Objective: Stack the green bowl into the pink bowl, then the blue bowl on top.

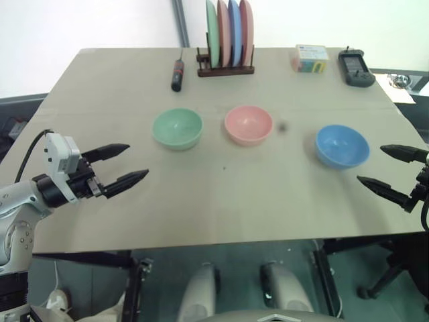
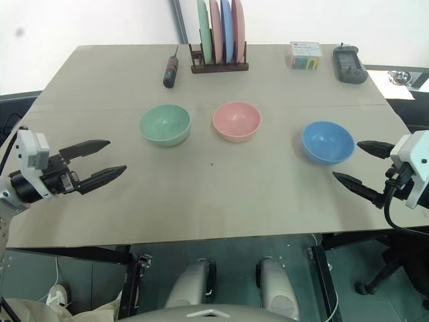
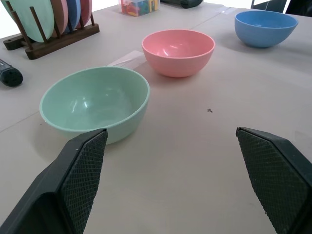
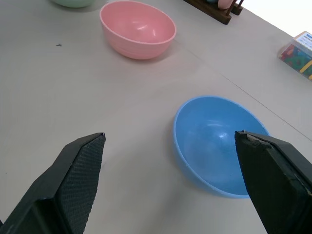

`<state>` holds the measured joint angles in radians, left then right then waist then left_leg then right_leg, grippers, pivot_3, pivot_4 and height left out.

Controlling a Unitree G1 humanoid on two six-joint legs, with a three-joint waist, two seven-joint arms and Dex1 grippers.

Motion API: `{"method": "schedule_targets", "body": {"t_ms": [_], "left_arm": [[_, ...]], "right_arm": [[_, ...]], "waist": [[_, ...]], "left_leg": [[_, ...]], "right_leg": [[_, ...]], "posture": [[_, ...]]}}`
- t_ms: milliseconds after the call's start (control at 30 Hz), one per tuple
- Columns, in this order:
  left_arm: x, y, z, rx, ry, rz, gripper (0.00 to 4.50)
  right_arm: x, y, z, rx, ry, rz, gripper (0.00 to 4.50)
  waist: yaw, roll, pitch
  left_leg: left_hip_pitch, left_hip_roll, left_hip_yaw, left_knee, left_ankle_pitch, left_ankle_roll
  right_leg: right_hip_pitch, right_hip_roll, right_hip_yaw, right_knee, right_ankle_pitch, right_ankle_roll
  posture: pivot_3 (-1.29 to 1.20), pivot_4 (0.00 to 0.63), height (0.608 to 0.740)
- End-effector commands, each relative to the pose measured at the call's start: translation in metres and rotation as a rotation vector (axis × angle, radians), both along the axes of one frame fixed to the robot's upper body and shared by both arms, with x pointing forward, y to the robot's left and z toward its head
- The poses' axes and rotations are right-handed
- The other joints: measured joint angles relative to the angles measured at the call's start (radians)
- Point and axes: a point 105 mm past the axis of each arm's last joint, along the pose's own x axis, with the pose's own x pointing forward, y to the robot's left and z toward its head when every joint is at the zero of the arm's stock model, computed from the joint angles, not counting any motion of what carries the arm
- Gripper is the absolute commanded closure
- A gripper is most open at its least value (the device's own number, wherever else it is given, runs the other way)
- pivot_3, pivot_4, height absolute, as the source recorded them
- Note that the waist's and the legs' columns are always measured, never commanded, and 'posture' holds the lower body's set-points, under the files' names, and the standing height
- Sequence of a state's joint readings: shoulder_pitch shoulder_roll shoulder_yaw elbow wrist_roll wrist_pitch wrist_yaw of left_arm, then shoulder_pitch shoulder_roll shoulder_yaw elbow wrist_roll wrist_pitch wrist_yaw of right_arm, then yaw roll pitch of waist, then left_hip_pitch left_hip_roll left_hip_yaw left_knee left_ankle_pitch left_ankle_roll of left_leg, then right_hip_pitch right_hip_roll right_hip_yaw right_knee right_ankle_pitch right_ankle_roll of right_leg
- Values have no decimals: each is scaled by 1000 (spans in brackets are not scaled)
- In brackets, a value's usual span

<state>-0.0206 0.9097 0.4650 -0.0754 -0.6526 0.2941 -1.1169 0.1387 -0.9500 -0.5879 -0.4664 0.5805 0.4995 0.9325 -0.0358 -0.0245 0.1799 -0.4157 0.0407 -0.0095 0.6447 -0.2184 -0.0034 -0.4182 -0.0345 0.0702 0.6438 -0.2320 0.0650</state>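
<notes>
Three small bowls stand upright and apart in a row on the tan table (image 1: 221, 201). The mint-green bowl (image 1: 177, 128) is on the left, the salmon-pink bowl (image 1: 248, 125) in the middle, the sky-blue bowl (image 1: 342, 145) on the right. All are empty. My left gripper (image 1: 129, 165) hovers open to the left of the green bowl (image 3: 95, 102), a short way off, pointing toward it. On the other side my right gripper (image 1: 382, 168) is open too, just right of the blue bowl (image 4: 219, 144), holding nothing.
At the table's far edge stands a wooden rack (image 1: 226, 68) holding several coloured plates. A dark screwdriver (image 1: 177, 74) lies left of it. A small colourful box (image 1: 309, 58) and a black device (image 1: 355, 67) sit at the far right.
</notes>
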Motion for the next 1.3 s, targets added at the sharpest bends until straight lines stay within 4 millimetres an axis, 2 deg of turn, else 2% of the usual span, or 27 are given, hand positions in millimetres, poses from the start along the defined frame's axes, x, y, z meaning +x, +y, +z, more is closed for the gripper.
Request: {"method": "schedule_targets", "body": {"t_ms": [33,133,367,467,567,667,767,833,900,1000,1033,1100,1167,1300], "left_arm": [[3,-2,8,17,-27,-10,0],[9,-10,5,11,-30,-13,0],[17,-23,7,28,-56,-13,0],[32,-31,9,139,-125,85,0],[47,-34,8,308,-117,216,0],[59,-49,15,423,-127,226,0],[65,-81,21,498,-188,96,0],[62,-99,26,434,-218,8,0],[53,-111,31,312,-256,-64,0],[42,-106,37,197,-311,-73,0],[37,-102,32,162,-260,-108,0],[27,-88,32,124,-282,-151,0],[19,-76,34,-33,-213,-179,0],[3,-63,38,-116,-164,-230,0]], "right_arm": [[0,6,12,-19,-50,17,57],[2,19,10,-9,-59,60,57],[6,35,7,12,-78,108,57],[10,50,8,39,-96,157,57],[13,72,9,75,-115,226,57],[18,91,7,97,-131,275,57],[26,110,1,107,-135,305,57],[34,119,-1,83,-158,304,57],[51,130,-4,23,-195,280,57],[68,145,-10,-79,-234,303,57],[76,149,-13,-116,-240,305,57],[105,164,-17,-185,-252,306,57],[122,177,-17,-235,-267,329,57],[141,203,-11,-265,-289,395,57]], "waist": [[0,0,0],[1,0,0],[0,0,0],[1,0,0],[1,0,0],[1,-1,0],[3,-2,1],[1,-2,1],[-4,-2,1],[-13,-2,2],[-9,-2,2],[-14,-2,2],[-17,-2,2],[-8,-3,2]], "left_leg": [[0,0,0,0,0,0],[0,0,0,0,0,0],[0,0,0,0,0,0],[0,0,-1,0,0,0],[0,0,-1,2,0,0],[0,0,-2,2,0,0],[-1,0,-3,3,0,0],[-1,-1,-2,3,0,0],[-1,-1,-1,2,0,0],[-1,0,1,2,0,0],[-1,0,1,2,0,0],[0,1,0,2,0,0],[0,1,1,3,0,0],[-1,1,0,5,0,0]], "right_leg": [[0,0,0,0,0,0],[0,0,0,0,0,0],[1,0,0,0,0,0],[1,1,0,0,0,0],[2,1,0,0,1,1],[2,2,0,1,1,1],[2,2,0,1,1,1],[1,2,0,1,2,0],[1,2,1,1,5,1],[-1,2,2,3,6,1],[-2,3,2,4,6,1],[-3,4,2,7,6,0],[-4,4,2,9,6,0],[-5,4,2,13,5,0]], "posture": [[0,150,740],[0,150,740],[0,150,740],[0,150,740],[0,150,740],[0,150,740],[0,150,740],[0,150,740],[0,150,740],[0,150,740],[0,150,740],[0,150,740],[0,150,740],[0,150,740]]}}
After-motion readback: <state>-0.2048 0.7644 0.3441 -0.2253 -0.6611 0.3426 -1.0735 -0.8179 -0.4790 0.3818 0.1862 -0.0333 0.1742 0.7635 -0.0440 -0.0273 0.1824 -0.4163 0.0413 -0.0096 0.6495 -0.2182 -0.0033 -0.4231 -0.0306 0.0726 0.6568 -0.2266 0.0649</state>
